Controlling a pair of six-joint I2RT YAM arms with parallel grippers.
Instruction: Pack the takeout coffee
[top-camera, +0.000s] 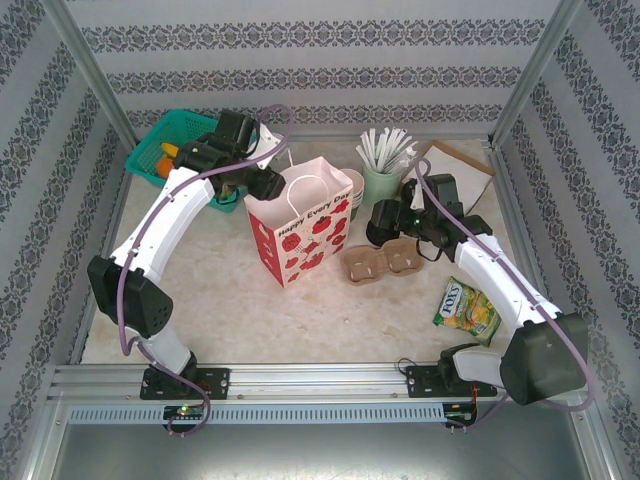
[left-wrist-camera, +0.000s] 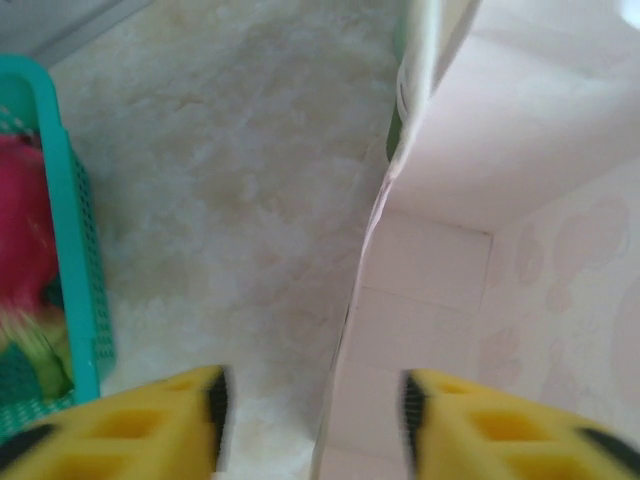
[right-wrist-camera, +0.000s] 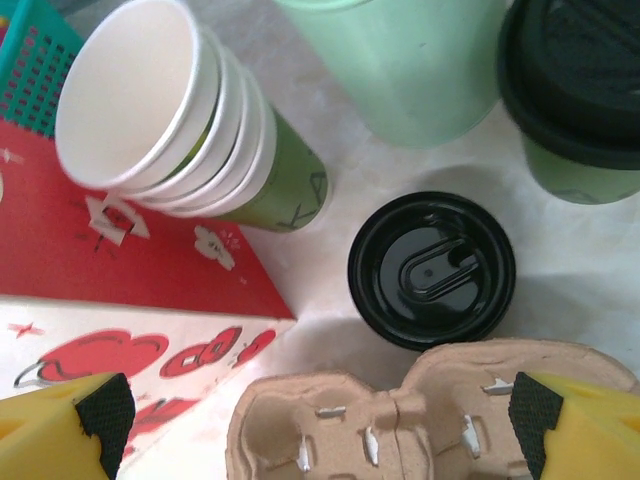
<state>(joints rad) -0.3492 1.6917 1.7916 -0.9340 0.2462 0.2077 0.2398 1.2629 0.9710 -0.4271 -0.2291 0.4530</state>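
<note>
Counted: one bag (top-camera: 300, 225), one carrier (top-camera: 383, 263), one lidded cup, one loose lid, one cup stack (right-wrist-camera: 190, 130), one mint cup (top-camera: 380, 185), one basket (top-camera: 175, 130), one packet (top-camera: 466, 312).

Both arms: white link shells (top-camera: 170, 215), black joint housings (top-camera: 130, 290), purple cables (top-camera: 122, 325), yellow fingers (right-wrist-camera: 50, 430) with black pads (right-wrist-camera: 105, 410).

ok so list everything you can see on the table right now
gift bag: 1, white with red strawberries, standing mid-table
pulp carrier: 1, brown, two wells, right of the bag
lidded cup: 1, black lid
loose lid: 1, black, just behind the carrier
open cups: 1 nested stack, green outside, white inside, upright beside the bag
mint cup: 1, pale green, back centre
straws: a bunch, white, in the mint cup
basket: 1, teal, back left
sweets packet: 1, green and yellow, front right
paper sheet: 1, white with brown edges, flat, back right
left gripper: yellow fingers, open astride the bag's edge
right gripper: yellow fingers, open over the carrier
</note>
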